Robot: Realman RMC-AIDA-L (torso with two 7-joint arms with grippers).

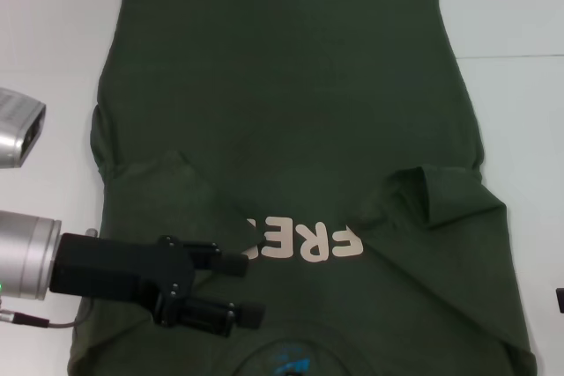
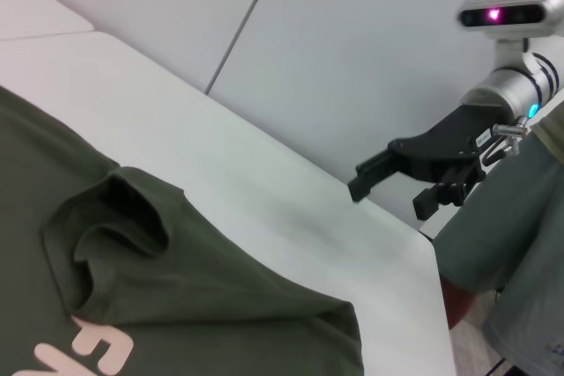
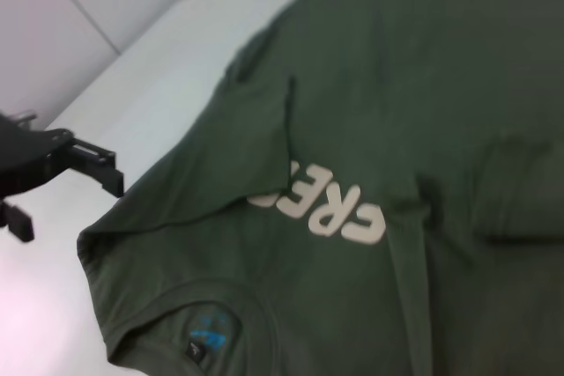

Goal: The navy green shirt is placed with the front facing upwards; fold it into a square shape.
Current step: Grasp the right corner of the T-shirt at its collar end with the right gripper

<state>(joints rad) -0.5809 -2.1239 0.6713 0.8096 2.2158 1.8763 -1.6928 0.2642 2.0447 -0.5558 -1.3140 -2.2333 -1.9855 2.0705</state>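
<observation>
The green shirt (image 1: pixel 291 112) lies spread on the white table (image 1: pixel 53 50), its collar at the near edge, both sleeves folded in over the body so they partly cover the pale lettering (image 1: pixel 304 241). The left gripper (image 1: pixel 245 288) hovers over the shirt's near left part, its fingers spread wide and holding nothing. The right gripper (image 2: pixel 392 187) hangs off the table's right edge, fingers apart, empty.

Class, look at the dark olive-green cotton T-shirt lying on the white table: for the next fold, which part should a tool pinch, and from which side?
Probably the collar-end edge of the dark olive-green cotton T-shirt, near the blue neck mark. Both sleeves are already folded inward, so the near hem-to-collar fold is what remains. The open left tool hovers over that near-left shoulder; come from the robot's side, low, and pinch the shoulder edge.
</observation>
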